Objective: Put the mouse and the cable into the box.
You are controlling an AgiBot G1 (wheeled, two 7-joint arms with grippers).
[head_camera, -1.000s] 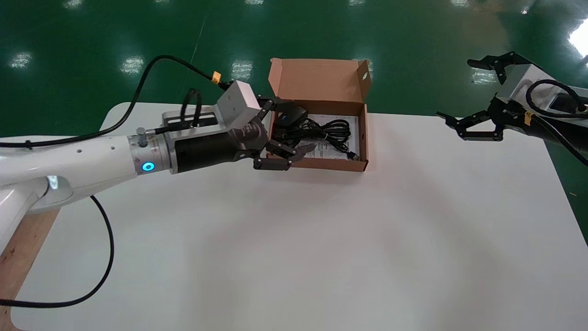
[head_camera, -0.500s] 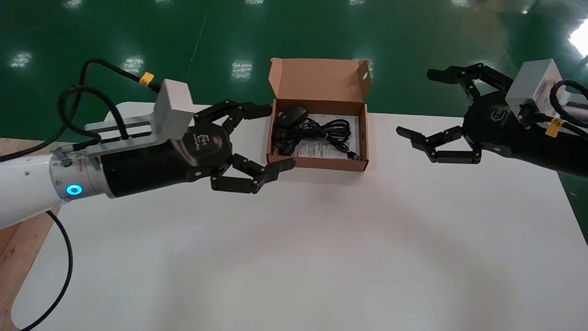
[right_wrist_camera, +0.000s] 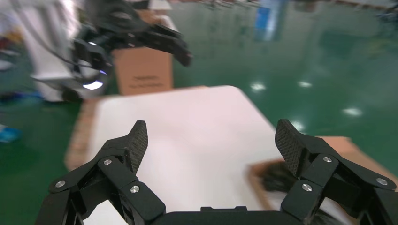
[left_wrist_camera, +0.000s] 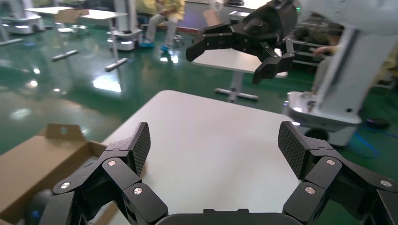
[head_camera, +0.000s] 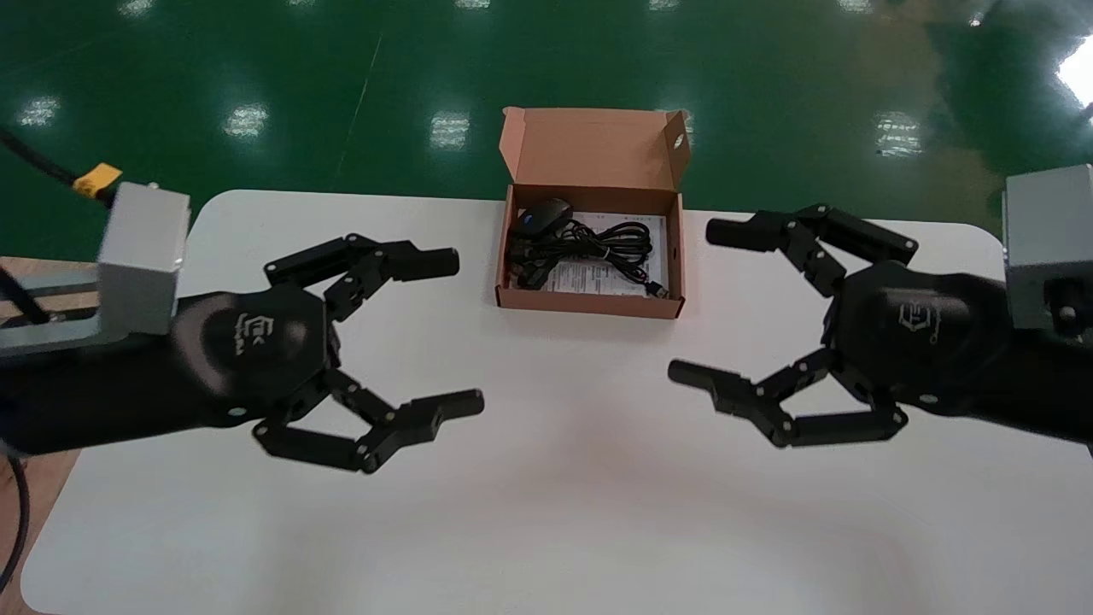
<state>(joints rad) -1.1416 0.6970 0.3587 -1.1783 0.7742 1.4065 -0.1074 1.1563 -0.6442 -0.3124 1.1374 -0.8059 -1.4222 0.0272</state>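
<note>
Mouse (head_camera: 540, 218), cable (head_camera: 602, 243) in box (head_camera: 589, 304), plain from head; left pincer (head_camera: 465, 333), right pincer (head_camera: 693, 301) wide-open, empty.

One table (head_camera: 546, 512) fills the lower part of the head view. One box (head_camera: 589, 303) stands on it at upper centre of the frame, with one lid (head_camera: 589, 145) raised. In the box lie one mouse (head_camera: 540, 219), one cable (head_camera: 598, 243) and one printed sheet (head_camera: 589, 278). Two grippers show, the left gripper (head_camera: 465, 333) at left of frame and the right gripper (head_camera: 693, 301) at right. Each has two fingers (head_camera: 410, 260) spread apart, four in all. Two grey blocks (head_camera: 141, 256) show, one at each side edge, and one yellow tag (head_camera: 96, 179) at upper left.
</note>
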